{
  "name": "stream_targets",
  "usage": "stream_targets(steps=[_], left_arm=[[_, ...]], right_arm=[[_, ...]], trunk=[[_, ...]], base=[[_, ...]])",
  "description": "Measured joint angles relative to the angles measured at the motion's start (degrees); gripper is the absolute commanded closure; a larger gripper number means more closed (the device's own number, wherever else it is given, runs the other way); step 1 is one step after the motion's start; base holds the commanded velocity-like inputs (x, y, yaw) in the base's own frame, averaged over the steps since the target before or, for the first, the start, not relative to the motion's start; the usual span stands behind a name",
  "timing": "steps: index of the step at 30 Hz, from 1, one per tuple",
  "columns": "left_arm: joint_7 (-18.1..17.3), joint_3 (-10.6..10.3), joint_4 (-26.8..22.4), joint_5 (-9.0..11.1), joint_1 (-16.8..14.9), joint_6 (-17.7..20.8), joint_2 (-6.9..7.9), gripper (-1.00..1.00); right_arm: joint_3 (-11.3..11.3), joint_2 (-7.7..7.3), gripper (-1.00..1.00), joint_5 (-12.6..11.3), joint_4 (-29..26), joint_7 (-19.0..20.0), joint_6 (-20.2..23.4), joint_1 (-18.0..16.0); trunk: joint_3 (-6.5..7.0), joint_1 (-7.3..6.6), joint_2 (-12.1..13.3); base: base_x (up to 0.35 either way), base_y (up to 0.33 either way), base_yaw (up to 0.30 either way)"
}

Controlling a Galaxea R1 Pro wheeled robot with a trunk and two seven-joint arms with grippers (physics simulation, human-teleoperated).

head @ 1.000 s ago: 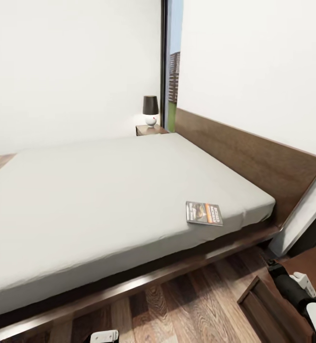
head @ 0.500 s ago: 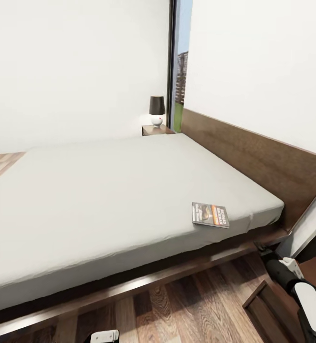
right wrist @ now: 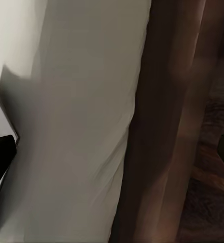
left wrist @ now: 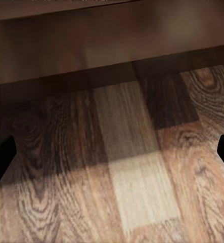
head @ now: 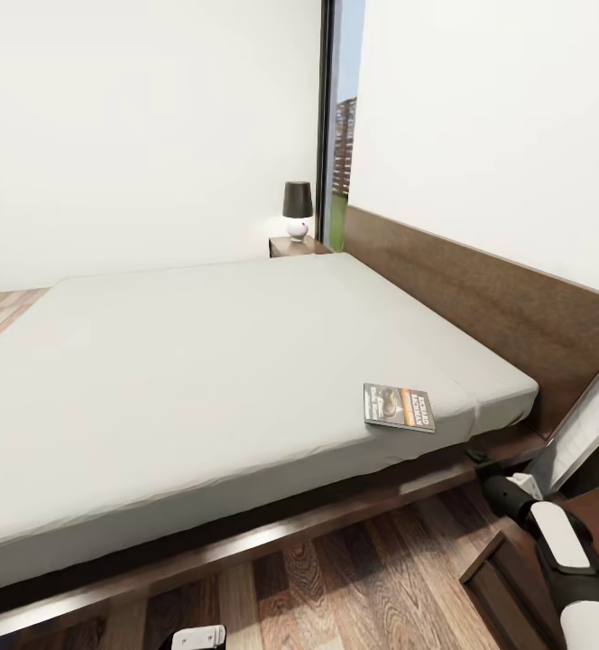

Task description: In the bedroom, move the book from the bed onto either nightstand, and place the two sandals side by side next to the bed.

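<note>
The book (head: 399,407), dark grey with an orange band, lies flat on the bed's pale grey mattress (head: 209,361), near the corner by the headboard (head: 480,289). My right gripper (head: 476,457) hangs low beside the bed frame, just below and right of the book. It is open, and in the right wrist view (right wrist: 112,154) its fingertips (right wrist: 0,157) stand far apart before the mattress side. My left gripper (left wrist: 112,152) is open over bare wood floor. One nightstand (head: 292,246) stands beyond the bed; another (head: 597,506) is at my right. The blue sandals are out of view.
A small lamp (head: 298,209) with a dark shade stands on the far nightstand, beside a tall narrow window (head: 340,135). The bed's dark wooden frame (head: 272,533) runs along the plank floor (head: 363,578) in front of me. White walls close off the room.
The camera swung a little to the left at first. My right arm has since reached forward and up toward the bed corner below the book. The book has not moved.
</note>
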Motion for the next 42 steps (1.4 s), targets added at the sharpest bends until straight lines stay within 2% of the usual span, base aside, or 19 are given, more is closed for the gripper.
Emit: stream_targets(steps=[7,12,19,25,36,38,40,42], left_arm=[[0.00,0.01,0.00,-0.02,0.03,-0.05,0.00,-1.00],[0.00,0.01,0.00,-0.02,0.02,-0.23,0.00,-1.00],[0.00,0.01,0.00,-0.02,0.04,-0.33,0.00,-1.00],[0.00,0.01,0.00,0.06,0.04,-0.34,-0.02,-1.00],[0.04,0.02,0.13,0.26,0.30,-0.74,0.06,-1.00],[0.05,0.09,2.35,0.38,0.73,-2.80,0.51,-1.00],[0.27,0.13,8.30,0.39,0.99,-9.44,0.86,-1.00],[0.38,0.12,10.65,0.32,1.02,-12.22,0.91,-1.00]], right_arm=[[0.04,-1.67,-1.00,-0.23,1.97,1.19,0.02,-1.15],[0.20,-3.75,-1.00,-1.02,2.94,5.54,0.57,-1.42],[0.16,-4.10,-1.00,-1.29,3.08,8.26,3.09,-1.45],[0.14,-4.20,-1.00,-1.28,3.10,13.67,6.33,-1.45],[0.27,-4.14,-1.00,-0.61,2.86,15.26,7.90,-1.45],[0.29,-4.13,-1.00,-0.53,2.79,15.38,7.92,-1.45],[0.31,-4.13,-1.00,-0.51,2.77,15.46,7.92,-1.46],[0.31,-4.12,-1.00,-0.52,2.76,15.49,7.92,-1.46]], trunk=[[0.00,0.00,0.00],[0.00,0.00,0.00],[0.00,0.00,0.00],[0.00,0.00,0.00],[0.00,0.00,0.00],[-0.01,0.00,0.00],[0.02,0.00,0.00],[0.09,0.00,0.00]], base=[[0.000,0.000,0.000],[0.000,0.000,0.000],[0.000,0.000,0.000],[0.000,0.000,0.000],[0.000,0.000,0.000],[0.000,0.000,0.010],[0.000,0.000,0.085],[0.000,0.000,0.136]])
